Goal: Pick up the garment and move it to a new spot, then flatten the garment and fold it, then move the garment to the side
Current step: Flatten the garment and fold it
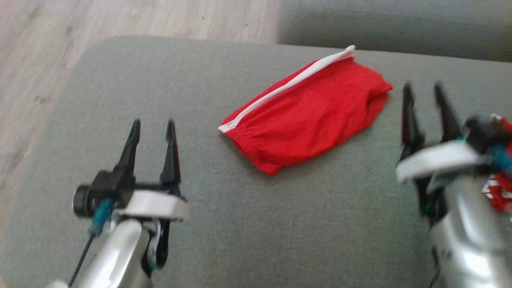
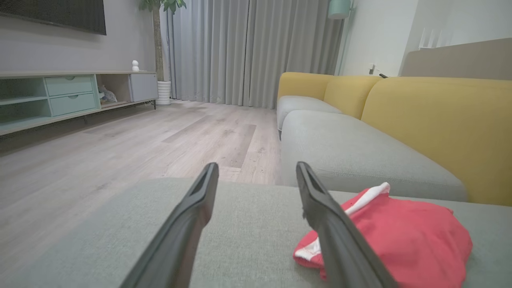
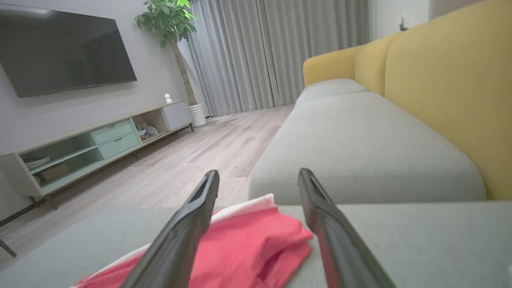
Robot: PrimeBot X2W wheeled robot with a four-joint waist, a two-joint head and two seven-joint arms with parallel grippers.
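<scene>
Between the two pincers, slightly ahead of the left one's tips, the garment point(image 1: 308, 112) lies on the cushion point(image 1: 240, 224), touching neither. It looks loose and rumpled, so probably the moving, flattening and folding are still left. Left pincer point(image 1: 153, 124) and right pincer point(image 1: 423, 87) hover low, fingers pointing forward, jaws spread and empty.
</scene>
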